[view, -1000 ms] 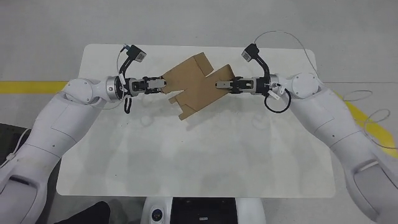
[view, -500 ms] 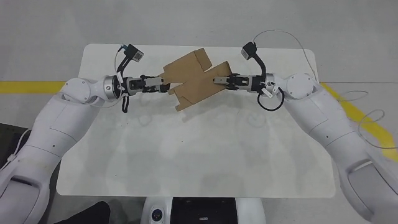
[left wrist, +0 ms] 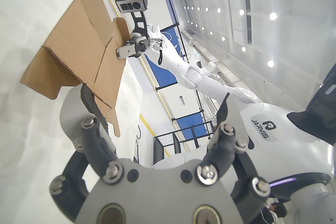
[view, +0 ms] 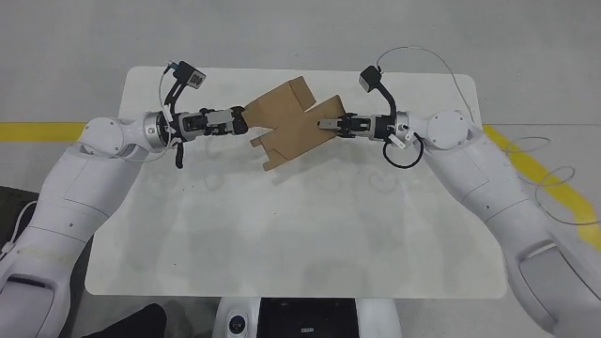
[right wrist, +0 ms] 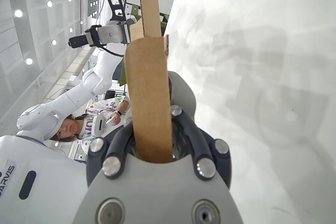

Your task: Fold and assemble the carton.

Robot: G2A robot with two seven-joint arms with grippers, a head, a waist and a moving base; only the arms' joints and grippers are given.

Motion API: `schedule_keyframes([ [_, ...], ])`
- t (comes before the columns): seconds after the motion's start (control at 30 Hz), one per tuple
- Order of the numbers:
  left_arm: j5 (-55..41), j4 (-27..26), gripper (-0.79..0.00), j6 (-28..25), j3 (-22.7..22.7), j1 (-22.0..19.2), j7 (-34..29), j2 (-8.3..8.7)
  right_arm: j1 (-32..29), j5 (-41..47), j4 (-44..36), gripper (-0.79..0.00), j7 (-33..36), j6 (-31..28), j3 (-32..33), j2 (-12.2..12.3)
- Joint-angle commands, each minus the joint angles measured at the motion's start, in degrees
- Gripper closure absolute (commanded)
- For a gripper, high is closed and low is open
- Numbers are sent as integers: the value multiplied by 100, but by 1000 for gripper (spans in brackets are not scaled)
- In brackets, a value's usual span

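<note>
Top view shows the carton [view: 299, 124], light, stiff half-folded cardboard, raised over the far middle of the worktop [view: 282, 244]. The right jaws are clamped on one flap edge. The left jaws stand apart beside the opposite flap, probably the best second hold.
</note>
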Motion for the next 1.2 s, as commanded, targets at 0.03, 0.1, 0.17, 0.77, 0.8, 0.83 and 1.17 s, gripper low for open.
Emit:
schedule_keyframes([
  [0.03,47,-5,-785,144,8,-6,160,-44,-5,-42,-8,0,36,-3,49,-20],
  [0.1,37,-3,-785,240,23,-17,221,-79,-12,-73,-24,0,64,-9,83,-31],
  [0.17,46,33,-785,341,48,-31,284,-116,-24,-91,-49,0,92,-10,118,-41],
  [0.77,297,517,-696,722,127,-171,413,-384,-114,-249,-62,0,264,-14,372,-148],
  [0.8,320,534,-683,727,128,-173,404,-395,-115,-263,-53,0,274,-10,383,-154],
  [0.83,351,554,-668,731,130,-176,395,-406,-117,-274,-46,0,280,-8,394,-160],
  [1.17,774,773,-486,779,148,-201,364,-494,-138,-374,5,0,335,15,511,-215],
])
